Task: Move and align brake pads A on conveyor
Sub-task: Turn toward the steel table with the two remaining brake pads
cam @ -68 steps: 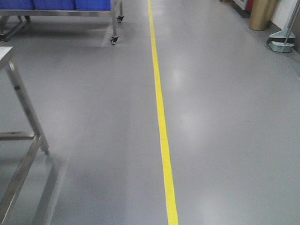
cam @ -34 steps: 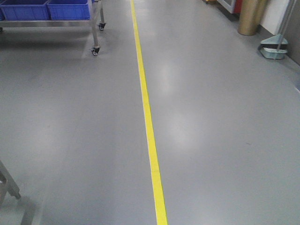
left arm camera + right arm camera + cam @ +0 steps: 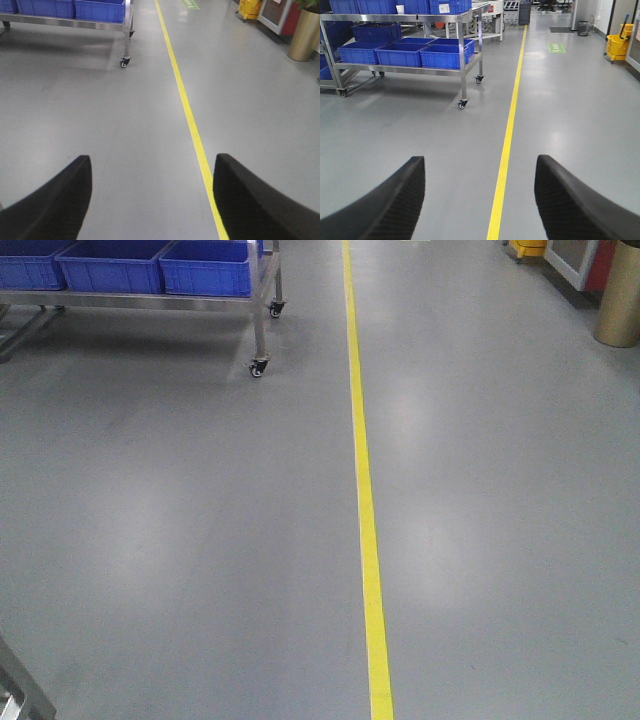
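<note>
The brake pads A and the conveyor are out of view in every view. My left gripper point(image 3: 152, 160) is open, its two black fingers wide apart with only grey floor and the yellow floor line point(image 3: 192, 125) between them. My right gripper point(image 3: 480, 161) is open too, holding nothing, above the same grey floor. Neither gripper shows in the front view.
A yellow line point(image 3: 365, 510) runs down the grey floor. A wheeled steel rack point(image 3: 262, 325) with blue bins point(image 3: 205, 270) stands at the far left, also the rack point(image 3: 462, 55). A gold cylinder point(image 3: 620, 308) and a yellow mop bucket point(image 3: 616, 45) stand at the right. A steel table leg point(image 3: 18, 695) is at bottom left.
The front view has swung: the rack with blue bins and the yellow line sit further right than half a second ago, and the dustpan at the right has left the frame.
</note>
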Available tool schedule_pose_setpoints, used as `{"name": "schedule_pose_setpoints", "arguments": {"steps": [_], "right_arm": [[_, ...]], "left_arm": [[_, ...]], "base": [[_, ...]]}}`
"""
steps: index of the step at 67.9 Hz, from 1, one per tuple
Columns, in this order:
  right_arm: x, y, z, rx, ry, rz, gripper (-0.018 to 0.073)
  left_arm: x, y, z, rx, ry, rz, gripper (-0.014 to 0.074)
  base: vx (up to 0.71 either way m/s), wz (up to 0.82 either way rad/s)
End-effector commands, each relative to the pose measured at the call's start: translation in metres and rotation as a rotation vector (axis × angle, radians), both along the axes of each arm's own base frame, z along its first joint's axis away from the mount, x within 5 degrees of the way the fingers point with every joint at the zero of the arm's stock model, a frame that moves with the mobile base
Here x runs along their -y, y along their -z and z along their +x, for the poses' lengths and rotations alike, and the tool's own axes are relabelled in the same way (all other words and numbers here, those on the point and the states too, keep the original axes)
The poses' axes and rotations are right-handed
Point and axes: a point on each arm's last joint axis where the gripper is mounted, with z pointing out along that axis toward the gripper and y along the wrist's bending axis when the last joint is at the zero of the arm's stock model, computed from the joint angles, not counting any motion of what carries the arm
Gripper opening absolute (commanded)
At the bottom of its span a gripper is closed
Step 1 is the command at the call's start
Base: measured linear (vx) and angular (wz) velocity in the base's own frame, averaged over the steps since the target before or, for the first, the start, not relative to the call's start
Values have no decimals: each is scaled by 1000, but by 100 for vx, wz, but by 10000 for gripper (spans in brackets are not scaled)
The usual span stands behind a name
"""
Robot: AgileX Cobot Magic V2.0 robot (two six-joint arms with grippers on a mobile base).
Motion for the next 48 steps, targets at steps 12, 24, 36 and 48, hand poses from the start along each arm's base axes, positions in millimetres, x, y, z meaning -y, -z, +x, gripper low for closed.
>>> {"name": "schedule_pose_setpoints", "arguments": {"steps": [12,24,36,48], "right_arm": [[0,-14,1,86,7,5,453],[0,-14,1,86,7,5,453],[0,-14,1,86,7,5,453],[0,-14,1,86,7,5,453]], "left_arm": [[1,-14,2,86,2,-22,503],[1,-14,2,86,2,-22,503],[1,-14,2,85,2,-22,503],[1,-14,2,86,2,-22,503]], "base": [[52,12],[50,11],[47,21],[43,53]]}}
